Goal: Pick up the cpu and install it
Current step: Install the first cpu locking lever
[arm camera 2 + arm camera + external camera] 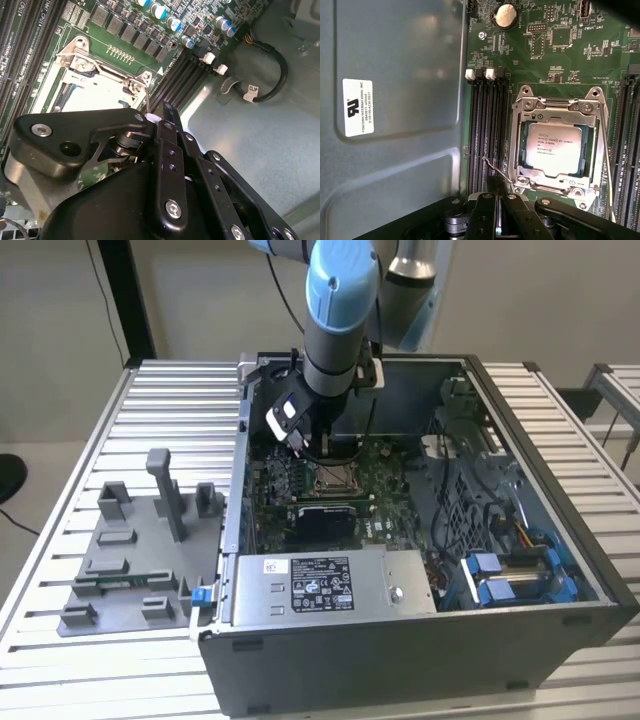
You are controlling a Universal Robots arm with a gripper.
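From the exterior view's left, a grey plastic fixture tray with upright blocks [150, 540] lies on the slatted aluminium table [60, 440], just beside the open dark steel computer case [400, 660]. The arm comes down into the case over the green motherboard, and its black two-fingered gripper [298, 440] hangs low above the board with the fingers drawn close together and, as far as I can see, nothing between them. In the first wrist view their tips sit just beside a thin wire lever [495, 170], between the black memory slots [487, 135] and the metal-framed square socket [520, 117]. The cpu, a small flat square chip with a pale silver-grey metal top [554, 147], lies flat in that socket with the frame round its edges. I'd judge it light and stiff, smooth enough on top to slip, and delicate underneath, so it wants holding by two opposite edges and keeping level, never pinched across the faces. Towards the exterior view's right are the blue plastic drive caddies [510, 575]
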